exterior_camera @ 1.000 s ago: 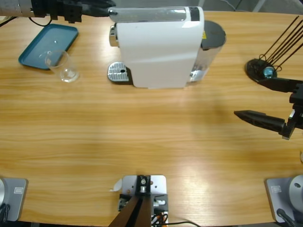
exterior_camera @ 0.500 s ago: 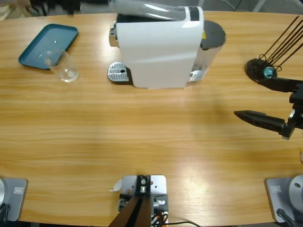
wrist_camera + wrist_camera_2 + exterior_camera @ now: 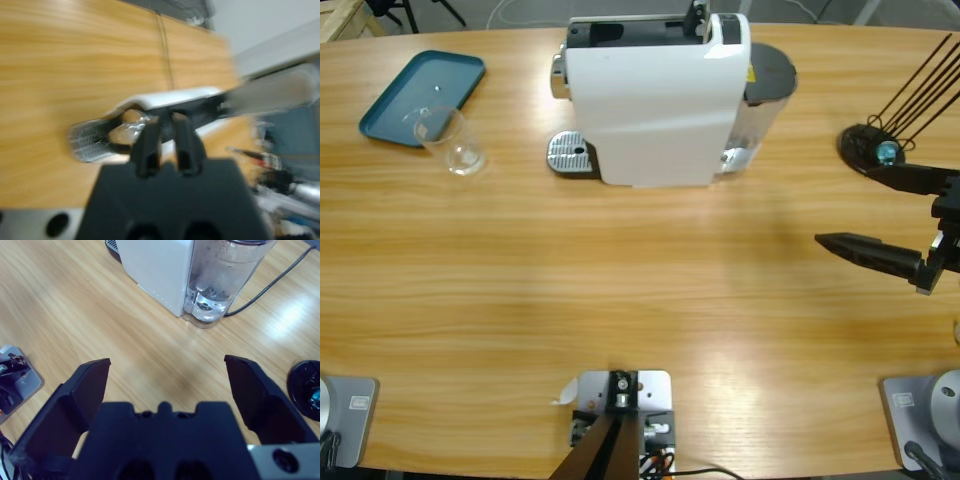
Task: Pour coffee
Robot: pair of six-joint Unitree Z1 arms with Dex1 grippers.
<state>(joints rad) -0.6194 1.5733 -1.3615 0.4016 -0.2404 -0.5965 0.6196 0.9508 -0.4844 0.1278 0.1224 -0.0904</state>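
The white coffee machine stands at the table's far middle, its silver lever raised and the black capsule slot on top uncovered. Its metal drip grid sticks out to the left with nothing on it. A clear glass cup stands left of the machine, at the near edge of a teal tray. My right gripper hovers open and empty at the right edge, facing the machine and its water tank. My left gripper is shut and empty, outside the high view; its blurred wrist view shows the drip grid.
A black capsule stand with thin rods and a blue capsule sits at the far right, close to my right gripper. A black power cord runs from behind the water tank. Bare wood lies between the machine and the front edge.
My left arm has pulled back from the machine's top and left the high view. The silver lever went from lying flat to standing up, uncovering the slot. The right arm has not moved.
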